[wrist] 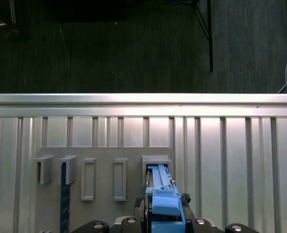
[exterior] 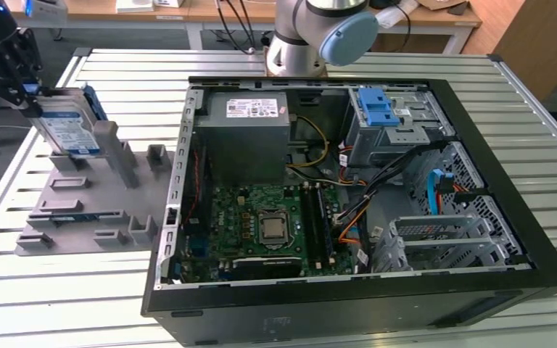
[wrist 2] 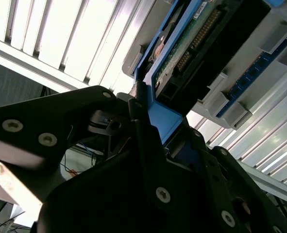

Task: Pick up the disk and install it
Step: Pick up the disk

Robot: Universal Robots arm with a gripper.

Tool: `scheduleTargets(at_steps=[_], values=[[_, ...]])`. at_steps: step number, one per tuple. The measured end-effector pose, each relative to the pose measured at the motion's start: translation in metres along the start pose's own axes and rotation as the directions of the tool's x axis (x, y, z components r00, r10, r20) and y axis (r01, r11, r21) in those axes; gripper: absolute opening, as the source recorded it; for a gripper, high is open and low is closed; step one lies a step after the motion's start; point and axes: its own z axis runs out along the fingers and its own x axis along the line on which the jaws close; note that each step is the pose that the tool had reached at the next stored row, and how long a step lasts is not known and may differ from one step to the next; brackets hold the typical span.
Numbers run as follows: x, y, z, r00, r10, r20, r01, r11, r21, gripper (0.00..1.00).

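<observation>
The disk (exterior: pixel 69 127), a silver drive with a white-and-blue label in a blue carrier, stands on edge at the back end of the grey slotted rack (exterior: pixel 99 210), at the exterior view's left. My gripper (exterior: pixel 29 98) is at its top edge, shut on the carrier's blue handle tab. In the second wrist view the black fingers (wrist 2: pixel 143 121) pinch the blue tab, with the disk's green circuit side (wrist 2: pixel 192 43) beyond. In the first wrist view the blue carrier (wrist: pixel 163 201) rises out of a rack slot (wrist: pixel 155 162). I cannot tell whether the disk's lower edge still rests in the slot.
The open computer case (exterior: pixel 510 181) lies on the slatted metal table (exterior: pixel 56 304), to the exterior view's right of the rack. Inside are the grey power supply (exterior: pixel 249 138), the motherboard (exterior: pixel 269 225) and a drive bay with a blue carrier (exterior: pixel 378 109). A blue strip (wrist: pixel 64 194) fills another rack slot.
</observation>
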Motion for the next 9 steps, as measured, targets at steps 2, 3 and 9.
scheduleTargets(at_steps=[2, 3, 9], values=[[0.0, 0.0, -0.0008, 1.0, 0.0, 0.0001, 0.0, 1.0, 0.0001, 0.36], [0.0, 0.0, -0.0012, 1.0, 0.0, 0.0001, 0.0, 1.0, 0.0001, 0.36], [-0.0001, 0.0001, -0.004, 1.0, 0.0, 0.0001, 0.0, 1.0, 0.0001, 0.36]])
